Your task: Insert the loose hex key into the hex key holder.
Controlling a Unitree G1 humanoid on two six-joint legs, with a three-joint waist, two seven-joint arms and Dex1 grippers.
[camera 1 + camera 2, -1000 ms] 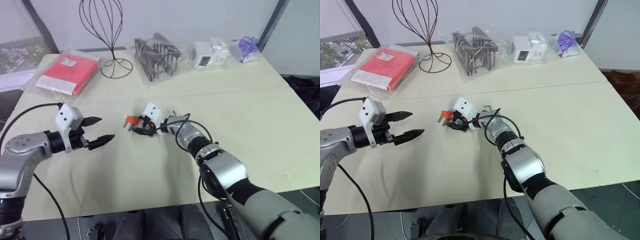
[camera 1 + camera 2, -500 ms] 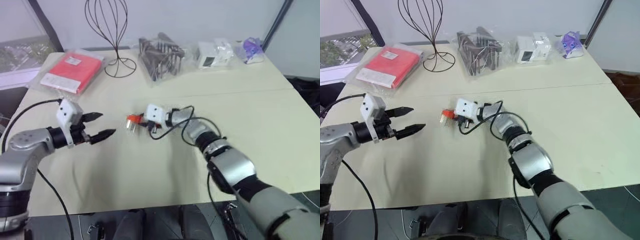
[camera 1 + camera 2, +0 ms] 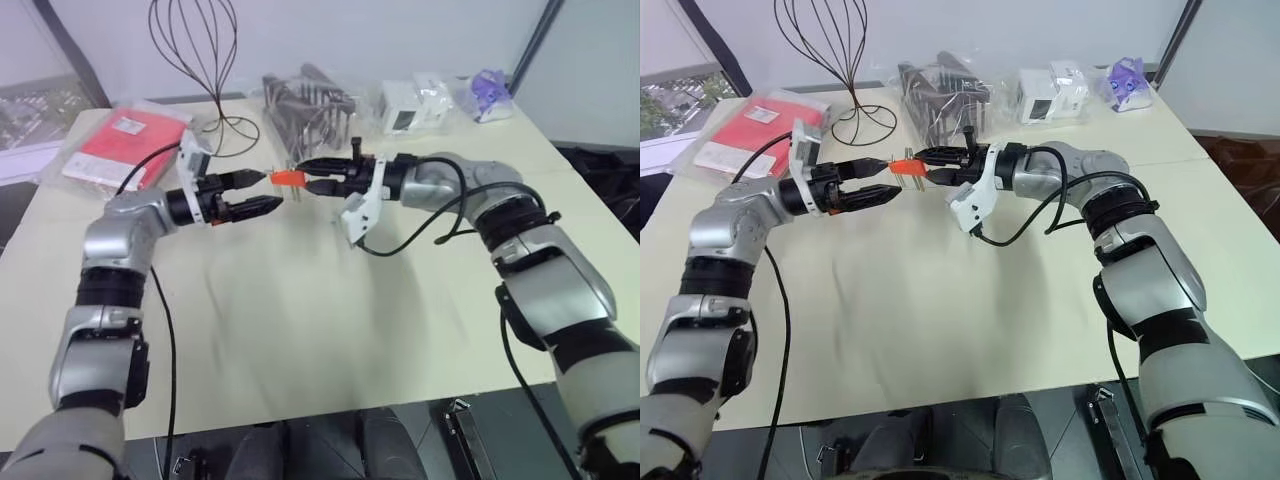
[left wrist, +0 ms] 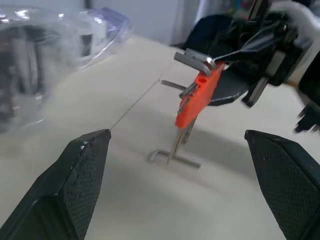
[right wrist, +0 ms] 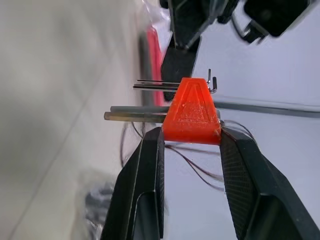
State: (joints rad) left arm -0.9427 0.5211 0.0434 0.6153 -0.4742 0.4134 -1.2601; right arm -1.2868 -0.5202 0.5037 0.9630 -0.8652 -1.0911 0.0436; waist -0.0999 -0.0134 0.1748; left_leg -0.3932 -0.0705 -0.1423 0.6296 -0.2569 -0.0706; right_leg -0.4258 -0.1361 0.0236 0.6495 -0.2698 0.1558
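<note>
Now our right fingers (image 5: 190,150) grip the holder (image 5: 191,113) aloft; our left fingers (image 3: 262,192), spread empty, face it at nine o'clock. Next we must close our left fingers on the holder.

The two eye views look forward and down from the robot's head over the cream bench (image 3: 300,330), from slightly different sides, and share the same stretch of it. The left wrist view looks along the left hand (image 4: 182,165) from close range at the hex key holder (image 4: 197,97). The right wrist view faces back from the right hand (image 5: 190,150), nearer still, with the holder just ahead of its fingers (image 5: 145,180); both wrist views share that holder.
</note>
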